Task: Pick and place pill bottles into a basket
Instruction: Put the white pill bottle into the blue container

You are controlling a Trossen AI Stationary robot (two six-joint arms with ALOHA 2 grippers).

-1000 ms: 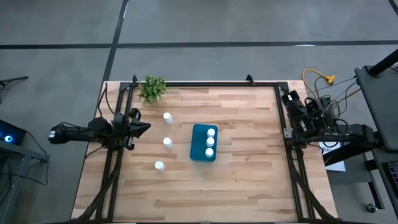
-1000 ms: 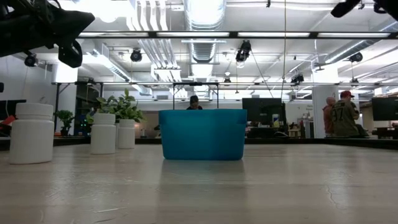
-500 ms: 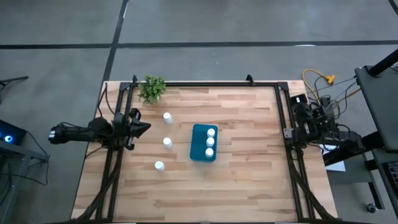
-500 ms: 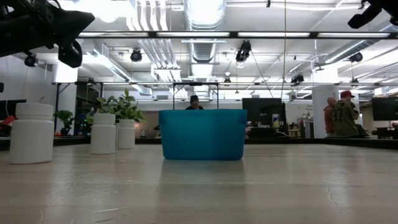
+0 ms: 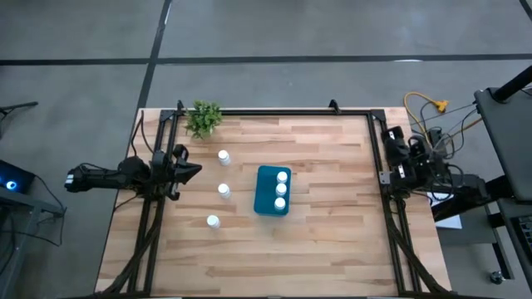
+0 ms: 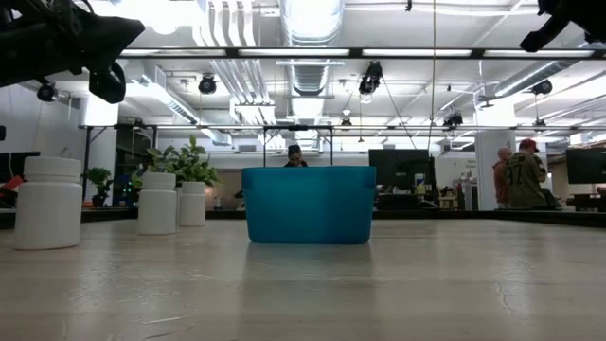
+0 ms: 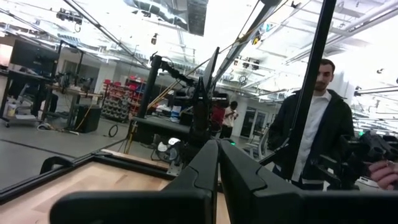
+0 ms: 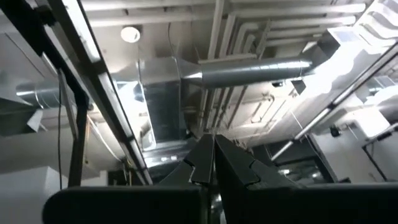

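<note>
Judging by three pill bottles [image 5: 280, 189] already in the basket [image 5: 268, 204] and three [image 5: 224, 190] standing left of it, I'm halfway. Both my left end effector [image 5: 193, 169] and right end effector [image 5: 386, 131] sit pressed together at the wooden counter [image 5: 332, 232] edges, so the left must open and reach next. People stand in the workshop beyond.

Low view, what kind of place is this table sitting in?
Probably an open lab or workshop: bare ceiling ducts and pipes overhead, monitors on desks behind the basket, and people standing around.

No readable text, label, brand or sign anywhere, except the number on one person's shirt.
</note>
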